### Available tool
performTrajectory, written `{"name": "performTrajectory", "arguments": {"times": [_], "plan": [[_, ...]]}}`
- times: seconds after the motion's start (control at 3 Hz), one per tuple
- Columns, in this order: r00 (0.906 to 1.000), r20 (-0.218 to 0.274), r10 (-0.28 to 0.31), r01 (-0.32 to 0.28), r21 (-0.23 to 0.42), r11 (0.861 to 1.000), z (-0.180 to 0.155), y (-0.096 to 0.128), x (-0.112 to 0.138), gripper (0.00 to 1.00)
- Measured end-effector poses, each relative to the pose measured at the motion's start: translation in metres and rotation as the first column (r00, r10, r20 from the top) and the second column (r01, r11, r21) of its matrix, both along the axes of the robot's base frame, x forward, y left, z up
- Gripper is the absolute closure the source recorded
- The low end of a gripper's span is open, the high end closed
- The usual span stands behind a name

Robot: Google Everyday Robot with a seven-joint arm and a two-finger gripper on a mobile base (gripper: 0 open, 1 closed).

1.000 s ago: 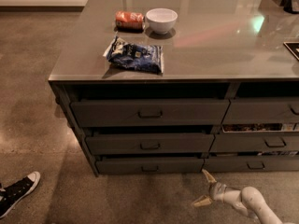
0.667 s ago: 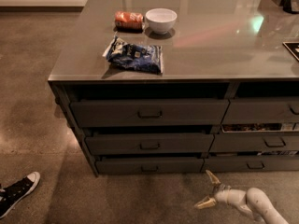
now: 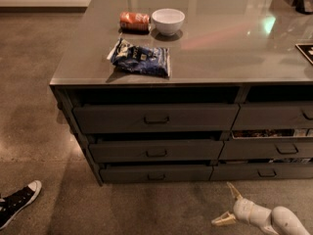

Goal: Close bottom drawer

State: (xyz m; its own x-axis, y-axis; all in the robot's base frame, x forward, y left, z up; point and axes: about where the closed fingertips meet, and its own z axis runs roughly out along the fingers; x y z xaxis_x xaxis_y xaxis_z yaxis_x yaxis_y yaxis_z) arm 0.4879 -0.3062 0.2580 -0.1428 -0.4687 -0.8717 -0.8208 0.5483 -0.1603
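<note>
The bottom drawer [image 3: 156, 173] is the lowest of the wide dark grey three-drawer stack, with a small dark handle [image 3: 156, 176] at its centre. It stands out slightly from the cabinet, with a dark gap above its front. My gripper [image 3: 225, 203] is low at the bottom right, just above the floor, in front of and to the right of that drawer and apart from it. Its two pale fingers [image 3: 234, 191] are spread wide and hold nothing. The white arm [image 3: 266, 217] runs off toward the bottom right corner.
Two same-width drawers [image 3: 156, 151] sit above, also standing out. A neighbouring stack [image 3: 274, 148] lies to the right. On the counter are a blue snack bag [image 3: 141, 58], a white bowl [image 3: 168, 21] and an orange can [image 3: 134, 21]. A person's black sneaker [image 3: 17, 202] is at the lower left.
The gripper and arm have slid slightly to the right and lower in view. The drawers have not moved.
</note>
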Motion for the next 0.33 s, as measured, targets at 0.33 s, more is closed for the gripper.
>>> {"name": "performTrajectory", "arguments": {"times": [0.33], "plan": [[0.9999,-0.007,0.009,-0.009,0.008,1.0,-0.0012,0.0077,-0.0043,0.0]]}}
